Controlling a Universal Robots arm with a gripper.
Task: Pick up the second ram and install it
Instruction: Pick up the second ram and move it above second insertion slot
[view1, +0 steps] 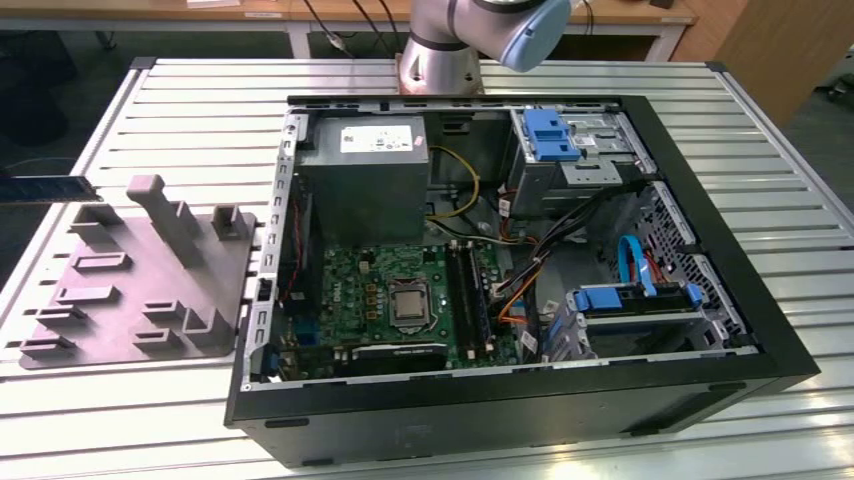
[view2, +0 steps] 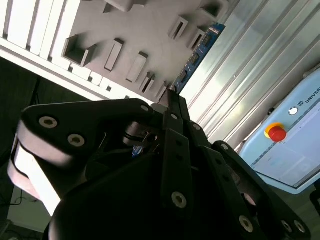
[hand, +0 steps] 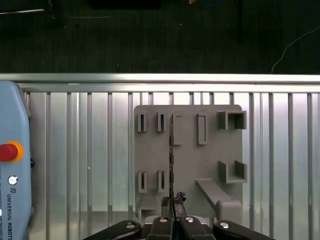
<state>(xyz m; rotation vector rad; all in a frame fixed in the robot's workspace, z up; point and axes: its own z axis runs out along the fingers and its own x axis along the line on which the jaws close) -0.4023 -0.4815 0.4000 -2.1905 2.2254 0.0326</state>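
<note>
While the open computer case (view1: 507, 410) lies at the middle of the slatted table (view1: 200, 100), the second ram (view1: 47, 188) is seen at the table's edge on the exterior view's left, beside the far corner of the grey fixture plate (view1: 134, 290). In the first wrist view it is seen edge-on as a thin dark line over the plate's middle, and the gripper (hand: 172, 199) is clenched on its end. It does not touch the plate. In the second wrist view its blue board (view2: 200, 50) is seen extending from the fingers (view2: 176, 107).
</note>
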